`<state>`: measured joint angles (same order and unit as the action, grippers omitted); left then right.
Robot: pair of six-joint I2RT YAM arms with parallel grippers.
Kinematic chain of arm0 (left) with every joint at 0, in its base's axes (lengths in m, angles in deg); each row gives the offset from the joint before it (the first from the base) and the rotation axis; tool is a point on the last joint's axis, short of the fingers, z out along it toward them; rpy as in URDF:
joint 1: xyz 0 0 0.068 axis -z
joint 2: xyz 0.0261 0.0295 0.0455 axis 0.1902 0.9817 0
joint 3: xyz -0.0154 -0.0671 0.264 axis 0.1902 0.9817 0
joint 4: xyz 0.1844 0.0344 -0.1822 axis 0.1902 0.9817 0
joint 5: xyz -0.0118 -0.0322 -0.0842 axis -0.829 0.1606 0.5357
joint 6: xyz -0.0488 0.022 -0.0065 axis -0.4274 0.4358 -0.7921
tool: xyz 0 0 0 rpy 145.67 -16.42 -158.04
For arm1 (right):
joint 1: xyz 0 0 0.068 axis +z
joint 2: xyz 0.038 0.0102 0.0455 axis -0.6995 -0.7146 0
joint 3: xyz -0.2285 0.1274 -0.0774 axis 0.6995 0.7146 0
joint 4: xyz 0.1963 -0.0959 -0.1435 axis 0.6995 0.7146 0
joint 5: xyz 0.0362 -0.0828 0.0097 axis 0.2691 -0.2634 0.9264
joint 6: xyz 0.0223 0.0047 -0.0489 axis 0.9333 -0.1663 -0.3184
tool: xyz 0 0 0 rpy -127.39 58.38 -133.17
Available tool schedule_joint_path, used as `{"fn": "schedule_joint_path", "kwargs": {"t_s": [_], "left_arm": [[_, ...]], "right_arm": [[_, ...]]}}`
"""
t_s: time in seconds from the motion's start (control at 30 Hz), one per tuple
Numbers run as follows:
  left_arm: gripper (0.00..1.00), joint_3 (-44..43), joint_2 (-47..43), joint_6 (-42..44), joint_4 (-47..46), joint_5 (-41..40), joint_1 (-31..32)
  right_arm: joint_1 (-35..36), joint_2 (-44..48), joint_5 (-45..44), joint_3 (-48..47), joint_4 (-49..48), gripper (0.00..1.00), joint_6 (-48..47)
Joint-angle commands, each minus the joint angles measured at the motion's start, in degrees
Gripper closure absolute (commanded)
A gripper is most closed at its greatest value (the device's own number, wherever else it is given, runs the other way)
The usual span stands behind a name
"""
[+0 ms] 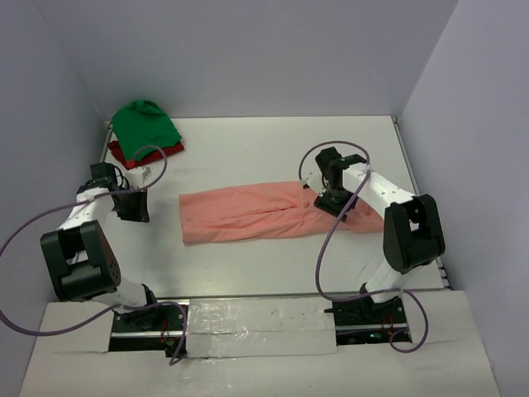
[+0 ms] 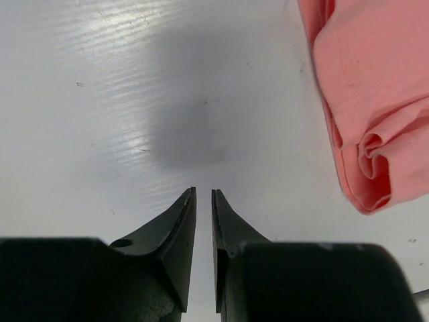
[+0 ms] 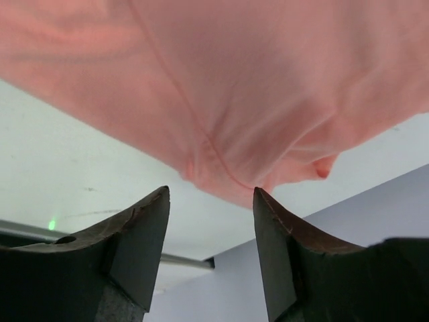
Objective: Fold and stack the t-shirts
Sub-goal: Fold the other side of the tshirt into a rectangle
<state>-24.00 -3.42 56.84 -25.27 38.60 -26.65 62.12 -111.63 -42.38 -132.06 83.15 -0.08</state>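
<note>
The salmon-pink t-shirt (image 1: 256, 213) lies as a long folded strip across the middle of the table. My right gripper (image 1: 331, 201) hovers over its right end. In the right wrist view it (image 3: 211, 191) is open, with the pink cloth (image 3: 255, 80) just past the tips and nothing between them. My left gripper (image 1: 132, 207) is left of the shirt, apart from it, over bare table. Its jaws (image 2: 204, 190) stand a narrow gap apart and empty, with the shirt's folded end (image 2: 375, 100) off to the upper right. The green t-shirt (image 1: 145, 124) lies on the dark red one (image 1: 124, 154) at the back left.
The white table (image 1: 248, 149) is enclosed by grey-lilac walls on three sides; the right wall (image 3: 348, 228) runs close to the pink shirt's end. Purple cables (image 1: 157, 161) loop from both arms.
</note>
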Motion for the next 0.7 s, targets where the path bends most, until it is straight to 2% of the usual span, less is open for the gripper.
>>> {"fn": "schedule_joint_path", "kwargs": {"t_s": [0.0,0.1,0.13,0.17,0.2,0.27,0.37,0.4,0.5,0.67], "left_arm": [[0.76,-2.4,-4.5,-1.0,-2.5,3.5,-0.2],[0.76,-4.2,-8.8,-3.8,-6.4,8.8,-0.3],[0.76,-4.9,-11.0,-5.6,-7.7,10.6,-0.2],[0.77,-5.4,-11.8,-6.7,-8.7,12.8,-0.1],[0.78,-6.0,-12.0,-8.0,-9.7,16.8,0.2],[0.83,-9.4,-10.0,-10.7,-9.4,20.1,2.8],[0.94,-14.2,-4.8,-8.5,-4.2,26.5,8.2],[0.94,-15.2,-3.7,-7.3,-2.9,27.9,9.7],[0.95,-15.7,0.8,-5.6,-1.4,27.3,18.3],[0.98,-16.5,8.3,-1.6,4.3,26.9,26.4]], "right_arm": [[0.1,4.7,2.2,-4.4,-4.7,0.39,2.3],[0.3,8.4,2.8,-4.5,-12.2,0.41,5.9],[0.3,10.3,2.6,-4.5,-16.1,0.49,7.3],[0.3,11.1,2.4,-4.5,-17.5,0.68,8.4],[0.3,12.1,1.9,-4.6,-20.2,1.0,10.8],[0.3,15.3,1.2,-4.8,-21.5,1.0,12.6],[0.3,21.5,1.8,-4.1,-24.5,1.0,15.9],[0.3,24.7,2.5,-4.0,-24.9,1.0,15.9],[0.3,29.9,2.5,-2.9,-25.4,1.0,17.8],[0.1,32.9,0.3,-2.5,-23.8,1.0,20.9]]}}
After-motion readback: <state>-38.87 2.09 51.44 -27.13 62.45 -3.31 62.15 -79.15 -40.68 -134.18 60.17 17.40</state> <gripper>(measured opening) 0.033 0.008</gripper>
